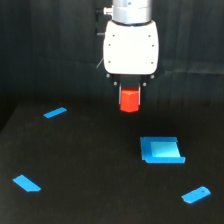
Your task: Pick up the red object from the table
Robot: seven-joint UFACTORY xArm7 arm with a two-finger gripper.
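The red object [130, 101] is a small red-orange block directly under the white gripper body at the top centre. My gripper [130, 96] is shut on it, with dark fingers at either side of the block. The block hangs a little above the black table [90, 165], with no contact visible. The fingers are dark against the dark backdrop and hard to make out.
A large flat blue rectangular piece [161, 150] lies just below and to the exterior view's right of the gripper. Smaller blue pieces lie at the left [55, 113], lower left [26, 183] and lower right [196, 194]. A dark curtain closes the back.
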